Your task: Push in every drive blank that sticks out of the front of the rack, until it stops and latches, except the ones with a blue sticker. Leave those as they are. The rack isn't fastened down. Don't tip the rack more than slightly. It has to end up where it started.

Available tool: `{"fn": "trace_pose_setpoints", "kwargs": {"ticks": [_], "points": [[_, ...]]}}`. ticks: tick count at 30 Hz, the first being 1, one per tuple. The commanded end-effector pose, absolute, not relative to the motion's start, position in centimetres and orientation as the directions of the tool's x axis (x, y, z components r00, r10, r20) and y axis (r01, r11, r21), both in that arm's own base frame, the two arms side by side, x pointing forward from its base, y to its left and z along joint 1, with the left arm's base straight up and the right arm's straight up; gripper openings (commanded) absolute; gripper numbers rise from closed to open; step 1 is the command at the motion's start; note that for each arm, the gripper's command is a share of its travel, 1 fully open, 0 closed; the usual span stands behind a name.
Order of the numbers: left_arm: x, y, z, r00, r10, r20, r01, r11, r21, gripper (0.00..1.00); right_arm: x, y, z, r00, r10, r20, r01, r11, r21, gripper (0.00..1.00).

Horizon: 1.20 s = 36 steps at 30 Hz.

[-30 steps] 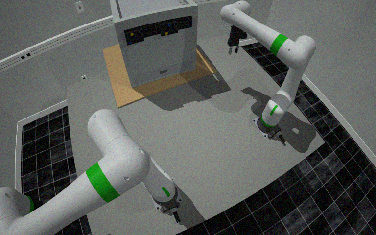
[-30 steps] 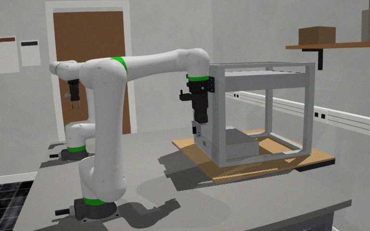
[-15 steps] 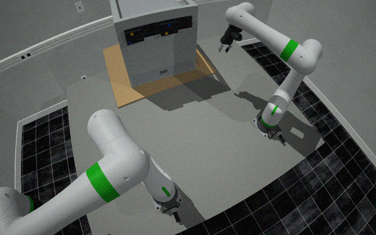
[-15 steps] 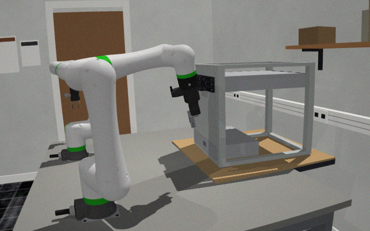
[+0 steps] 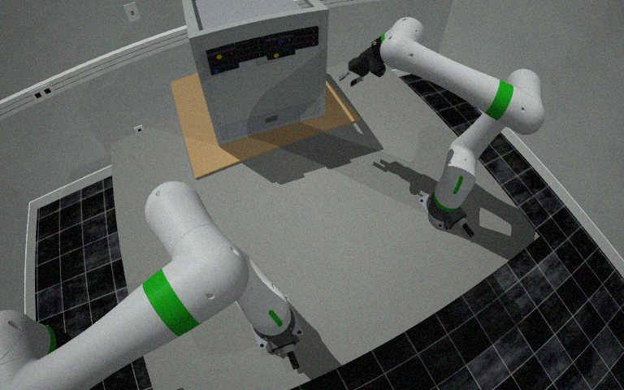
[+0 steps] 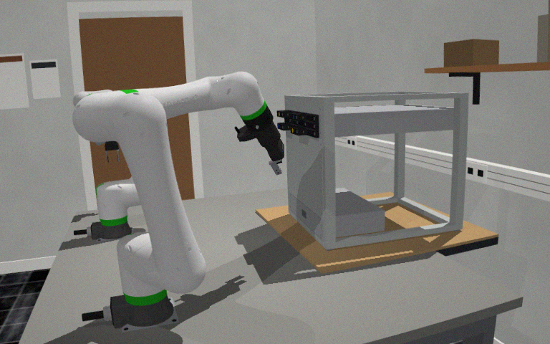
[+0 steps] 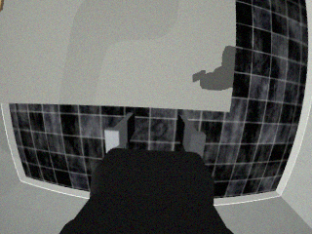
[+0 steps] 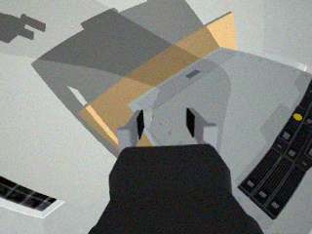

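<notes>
1. We have the rack (image 5: 294, 89) (image 6: 329, 182) (image 8: 210, 88) upright on a wooden board (image 5: 191, 137) (image 6: 283, 235) (image 8: 107, 107), at the far side of the table (image 5: 299, 220) (image 6: 364, 292) (image 7: 146, 68) (image 8: 39, 107).
2. We see the drive blanks (image 5: 262, 48) (image 6: 300, 122) (image 8: 278, 166) high on its front; some stick out, including a yellow-stickered one (image 5: 218, 57) (image 6: 278, 114) at the left end, with a blue-stickered one (image 5: 215, 71) (image 6: 278, 126) below it.
3. Our right gripper (image 5: 348, 79) (image 6: 276, 168) (image 8: 165, 117) is fully open and holds nothing; it tilts down near the rack's right front edge, lower than the blanks.
4. Our left gripper (image 5: 62, 339) (image 6: 112, 155) (image 7: 156, 123) is also fully open and empty, pointing down at the near left, well apart from the rack.
5. We cannot tell whether any blank is latched.
</notes>
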State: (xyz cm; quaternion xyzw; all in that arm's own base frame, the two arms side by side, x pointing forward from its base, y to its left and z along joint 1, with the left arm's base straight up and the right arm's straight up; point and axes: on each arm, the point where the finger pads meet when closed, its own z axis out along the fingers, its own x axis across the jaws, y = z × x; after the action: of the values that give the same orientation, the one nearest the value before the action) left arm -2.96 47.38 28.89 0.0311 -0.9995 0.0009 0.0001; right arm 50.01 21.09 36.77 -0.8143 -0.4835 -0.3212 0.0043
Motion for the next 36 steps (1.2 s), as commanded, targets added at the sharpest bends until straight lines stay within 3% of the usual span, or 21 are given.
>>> {"fn": "trace_pose_setpoints", "kwargs": {"ticks": [1, 36], "points": [[-2.9, 47.4, 29.0, -0.998, -0.062, 0.000, -0.062, 0.998, 0.000, 1.00, 50.8, 23.4, 37.8, 0.353, 0.734, 0.580, 0.703, -0.617, 0.353, 1.00], [-2.9, 47.4, 29.0, -0.998, -0.062, 0.000, -0.062, 0.998, 0.000, 1.00, 52.7, 40.5, 44.1, 0.259, 0.324, 0.910, 0.255, -0.931, 0.259, 1.00]]}}
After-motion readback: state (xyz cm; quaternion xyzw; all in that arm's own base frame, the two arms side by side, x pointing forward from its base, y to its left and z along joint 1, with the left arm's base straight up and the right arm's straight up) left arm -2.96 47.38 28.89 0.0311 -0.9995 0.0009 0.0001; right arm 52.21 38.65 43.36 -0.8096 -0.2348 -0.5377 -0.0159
